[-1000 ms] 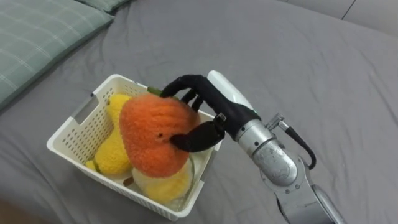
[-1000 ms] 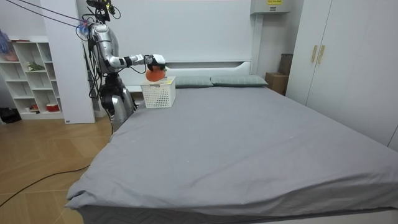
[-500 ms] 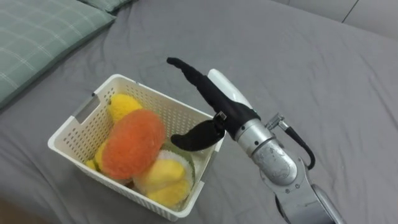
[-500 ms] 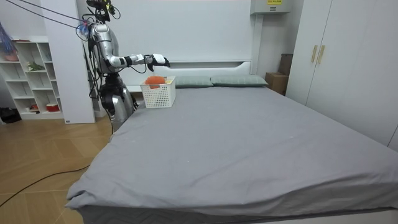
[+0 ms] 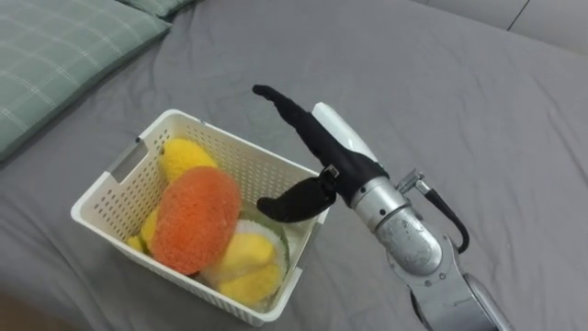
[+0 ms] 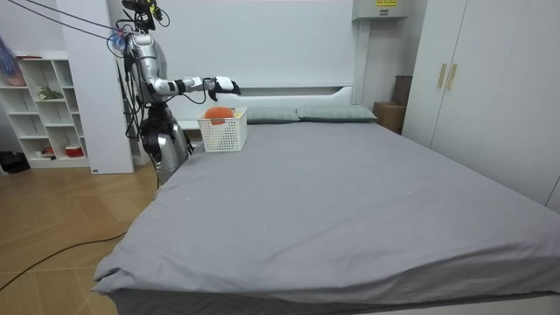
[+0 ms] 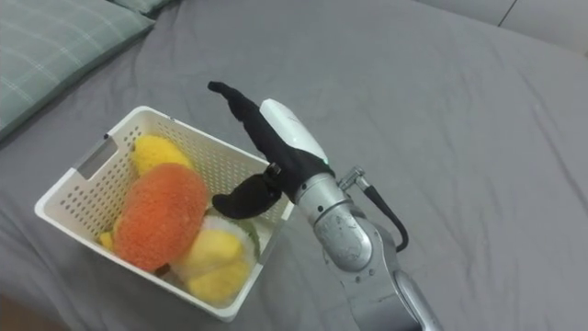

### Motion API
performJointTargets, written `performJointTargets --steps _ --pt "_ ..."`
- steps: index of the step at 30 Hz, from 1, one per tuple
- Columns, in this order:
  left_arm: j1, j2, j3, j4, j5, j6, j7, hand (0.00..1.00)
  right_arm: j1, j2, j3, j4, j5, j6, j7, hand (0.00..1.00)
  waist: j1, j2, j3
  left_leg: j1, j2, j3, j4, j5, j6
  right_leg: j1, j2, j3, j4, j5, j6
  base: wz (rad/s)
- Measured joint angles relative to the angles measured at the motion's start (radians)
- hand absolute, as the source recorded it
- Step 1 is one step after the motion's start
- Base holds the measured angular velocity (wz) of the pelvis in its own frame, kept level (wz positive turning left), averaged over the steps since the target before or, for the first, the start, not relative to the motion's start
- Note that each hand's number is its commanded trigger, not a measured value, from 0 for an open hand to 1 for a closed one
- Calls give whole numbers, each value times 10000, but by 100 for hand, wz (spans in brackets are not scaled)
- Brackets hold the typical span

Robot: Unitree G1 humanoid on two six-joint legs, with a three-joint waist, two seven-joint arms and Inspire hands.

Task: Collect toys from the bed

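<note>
Over the right rim of the white basket (image 5: 118,175), right hand (image 5: 329,164): fingers (image 5: 287,108) straight and spread, thumb out, gripping nothing. Inside the basket, orange plush toy (image 5: 195,219) lying on top, yellow plush toys (image 5: 241,265) beneath it and to its right, another at the far side. Basket set on the grey bed (image 5: 459,92), checked pillow (image 5: 55,55) at far left. Probably light, soft and squashy, not fragile, fuzzy enough not to slip. Best taken round the widest part with a broad wrap, not a pinch, since plush gives under pressure. Judged late in the collecting.
</note>
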Motion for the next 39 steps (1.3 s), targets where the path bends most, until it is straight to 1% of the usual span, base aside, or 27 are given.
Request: performJointTargets --steps 2,4,6,7,9,11,12,13,14,15,16,17,18,19,20,21,22,24,25,27,28,30,31,33,34,36,39 --pt "30 2 76 1 83 0 26 0 0 -49 -72 -2 -130 -1 -11 0 -49 0 -3 -3 -1 -1 0 0 0 5 -2 -6 1 1 0 0" --pt "60 -6 215 -2 78 -2 25 0 5 -45 -359 -25 -100 -2 -12 0 -122 -2 -13 25 1 23 7 0 0 18 -8 27 6 1 0 -2" --pt "157 -38 487 -12 61 -3 11 0 4 -60 -934 -158 55 -45 -189 0 -148 22 -23 72 14 206 -4 -1 1 5 -3 212 7 1 0 -17" --pt "186 -33 514 -12 25 -2 14 0 12 -69 -1085 -157 205 -90 -294 0 -206 29 -24 94 20 249 -6 -3 4 10 -1 235 7 1 0 -18" --pt "276 -37 547 -8 -33 -1 27 0 203 -81 -1653 -160 407 -138 -766 0 -444 65 -63 142 23 377 -15 -11 18 6 1 380 9 4 6 -15" --pt "315 -34 575 12 -32 0 97 0 383 -97 -1977 -217 441 -137 -988 0 -669 91 -70 156 32 487 -17 -13 19 -16 13 506 9 12 18 -20" --pt "342 -31 575 17 -40 -1 211 0 544 -166 -2071 -311 462 -138 -1119 0 -837 70 -97 194 48 599 -31 -15 19 -22 20 575 12 14 21 -23" --pt "356 -24 576 21 -60 -1 246 0 648 -192 -2114 -370 509 -138 -1145 0 -892 88 -96 222 56 643 -44 -15 18 -20 30 633 15 15 20 -25" --pt "371 -16 592 62 -127 -10 291 0 854 -236 -2232 -442 659 -141 -1191 0 -1083 112 -118 288 65 717 -68 -16 17 0 52 745 22 17 18 -24" --pt "370 -29 597 182 -127 -19 398 0 1030 -325 -2383 -449 724 -142 -1207 0 -1174 159 -172 319 83 847 -80 -27 21 -4 64 835 36 23 20 -26" --pt "373 -38 595 192 -116 -19 424 0 1089 -384 -2462 -449 782 -142 -1211 0 -1238 189 -185 325 101 923 -80 -51 19 -3 79 899 36 32 19 -31" --pt "416 -45 603 191 -63 -23 426 0 1217 -413 -2751 -450 1065 -161 -1216 0 -1371 234 -211 362 138 1057 -78 -86 16 -7 117 1031 35 64 13 -38" --pt "443 -51 682 229 -32 -27 425 0 1375 -412 -3085 -447 1331 -223 -1337 0 -1405 278 -194 466 183 1220 -79 -125 0 5 160 1109 34 102 -4 -38" --pt "476 -67 786 238 -29 -27 428 0 1501 -413 -3261 -444 1441 -301 -1421 0 -1423 294 -184 472 194 1268 -79 -137 -8 15 177 1167 33 107 -7 -31" --pt "574 -93 945 241 -32 -28 439 0 1743 -410 -3609 -440 1513 -396 -1538 0 -1502 302 -198 488 213 1360 -79 -151 -16 9 200 1247 36 108 -9 -22" --pt "680 -106 1047 244 -26 -31 442 0 1857 -410 -3945 -416 1535 -403 -1601 0 -1629 276 -211 490 225 1420 -79 -159 -21 -11 220 1333 37 114 -16 -17" --pt "731 -108 1087 247 -25 -31 441 0 1875 -412 -4071 -404 1535 -403 -1653 0 -1680 284 -206 489 229 1442 -78 -160 -21 -20 223 1358 38 118 -17 -14" --pt "846 -89 1098 280 -8 -23 445 0 1934 -393 -4662 -385 1881 -424 -1858 0 -2015 295 -201 488 236 1456 -52 -177 -19 -22 226 1363 41 134 -20 -5" --pt "850 -89 1098 280 1 -13 448 0 1932 -394 -4807 -353 1982 -445 -1949 0 -2101 301 -196 483 236 1455 -56 -178 -18 -23 226 1364 41 138 -18 0" --pt "909 -79 1103 280 50 71 468 0 1942 -394 -5320 -54 2303 -532 -2345 0 -2393 332 -170 484 237 1452 -47 -180 -16 -19 227 1366 38 141 -17 0" --pt "963 -69 1113 276 50 82 487 0 1968 -394 -5590 224 2475 -557 -2437 0 -2485 317 -179 489 238 1450 -35 -180 -16 -16 230 1395 37 142 -16 0" --pt "977 -74 1089 276 10 110 547 0 2153 -392 -5941 443 2776 -530 -2661 0 -2551 289 -195 488 237 1464 -38 -182 -13 -32 239 1463 37 148 -10 0" --pt "990 -81 1083 276 -32 122 557 0 2218 -393 -6001 444 2924 -527 -2735 0 -2593 299 -188 492 237 1474 -38 -183 -11 -37 240 1480 39 149 -8 -6" --pt "1056 -85 1083 283 -139 166 610 0 2288 -392 -6056 462 3399 -531 -2948 0 -2828 336 -168 482 250 1584 -47 -183 -11 -141 267 1600 63 156 -13 -14" --pt "1075 -85 1083 284 -141 175 626 0 2301 -391 -6075 505 3467 -535 -3010 0 -2857 339 -163 483 263 1625 -49 -187 -17 -153 284 1623 58 170 -16 -17" --pt "1223 -81 1088 285 -314 177 756 0 2369 -366 -6225 1003 3916 -583 -3296 0 -3018 321 -177 511 304 1692 -47 -214 -41 -123 317 1634 49 198 -31 -8" --pt "1271 -93 1096 287 -418 178 788 0 2611 -344 -6738 1474 4466 -583 -3741 0 -3086 352 -153 533 317 1726 -46 -236 -48 -148 321 1641 58 199 -33 -4"
